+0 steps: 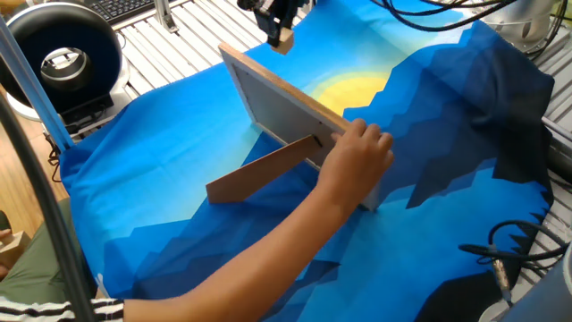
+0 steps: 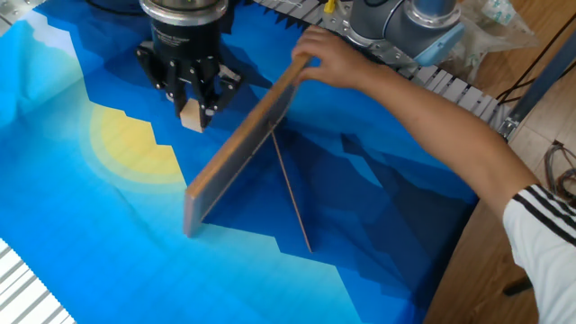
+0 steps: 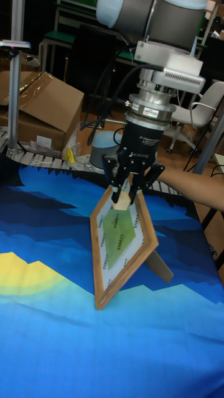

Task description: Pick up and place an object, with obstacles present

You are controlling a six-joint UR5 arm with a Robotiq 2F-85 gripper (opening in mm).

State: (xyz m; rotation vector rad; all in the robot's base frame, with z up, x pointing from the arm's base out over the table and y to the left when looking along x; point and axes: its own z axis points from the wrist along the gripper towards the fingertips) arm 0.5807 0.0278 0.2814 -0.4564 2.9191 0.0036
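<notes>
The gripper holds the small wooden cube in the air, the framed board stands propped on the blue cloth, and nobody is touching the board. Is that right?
Not quite. A person's hand is on the board, gripping its edge, as one fixed view shows and the other fixed view confirms. The rest holds: the gripper holds the cube in the air, and the board stands propped on the blue cloth.

The cloth (image 2: 108, 225) on the table is blue in light and dark jagged bands, with one yellow round patch. The board (image 3: 121, 245) has a light wood border and a green face. The cube (image 2: 191, 117) is pale tan. The gripper (image 3: 126, 194) is black.
</notes>
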